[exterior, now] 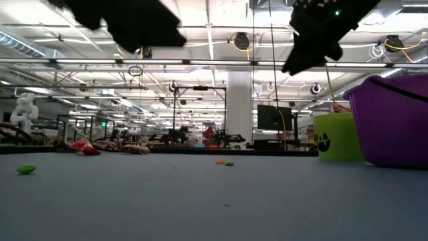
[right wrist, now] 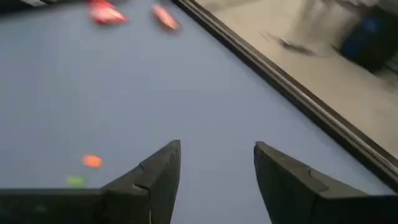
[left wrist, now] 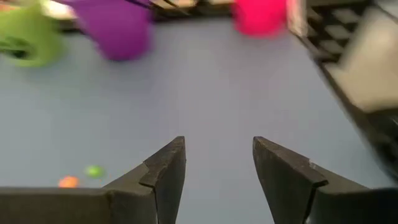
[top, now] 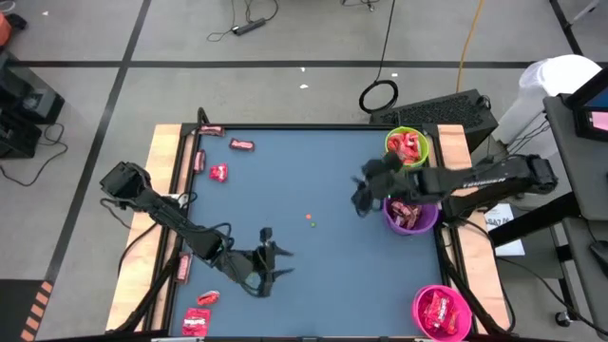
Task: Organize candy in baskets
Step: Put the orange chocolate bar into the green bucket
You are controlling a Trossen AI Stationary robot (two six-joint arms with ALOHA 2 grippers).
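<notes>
A blue table top (top: 313, 256) fills the middle of the floor, framed by pale wooden side boards (top: 163, 180). Near its centre lie a few tiny round dots, one orange (top: 308, 217) and one green (top: 313, 224), close together. Beyond the far edge a black cable coils into a ring (top: 379, 96) on the grey floor, beside a dark perforated crate (top: 446, 109). A yellow cable (top: 468, 43) trails across the floor. A power strip (top: 250, 27) lies farther off.
</notes>
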